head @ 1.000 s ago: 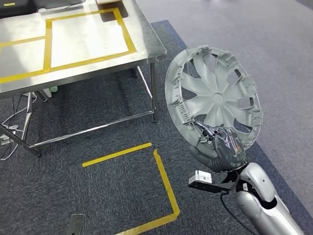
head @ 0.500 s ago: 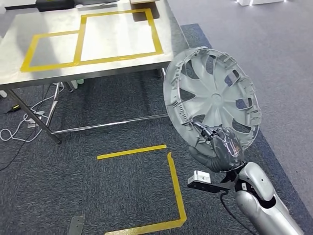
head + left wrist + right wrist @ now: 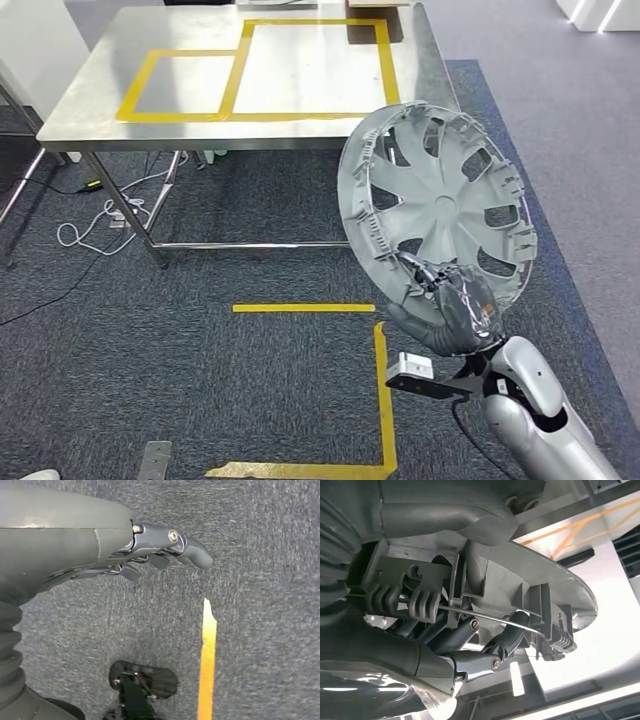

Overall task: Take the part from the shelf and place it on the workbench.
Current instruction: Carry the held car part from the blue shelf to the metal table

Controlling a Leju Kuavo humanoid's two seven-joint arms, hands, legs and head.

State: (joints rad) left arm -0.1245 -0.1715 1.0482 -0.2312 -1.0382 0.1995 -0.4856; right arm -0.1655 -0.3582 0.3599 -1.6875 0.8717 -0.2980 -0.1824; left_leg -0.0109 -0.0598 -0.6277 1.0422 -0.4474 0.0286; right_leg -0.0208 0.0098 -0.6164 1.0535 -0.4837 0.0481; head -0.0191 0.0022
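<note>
right hand (image 3: 445, 312) raised, fingers (image 3: 497, 652) clamped shut; left hand (image 3: 113, 545) hangs low, fingers (image 3: 188, 550) extended, holding nothing.

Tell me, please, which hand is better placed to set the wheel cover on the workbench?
The right hand: it already grips the wheel cover by its rim, raised near the workbench. The left hand hangs empty over the carpet.

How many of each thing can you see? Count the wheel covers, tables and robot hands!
Wheel cover: 1
Steel table: 1
Robot hands: 2, the right hand and the left hand
Total: 4
</note>
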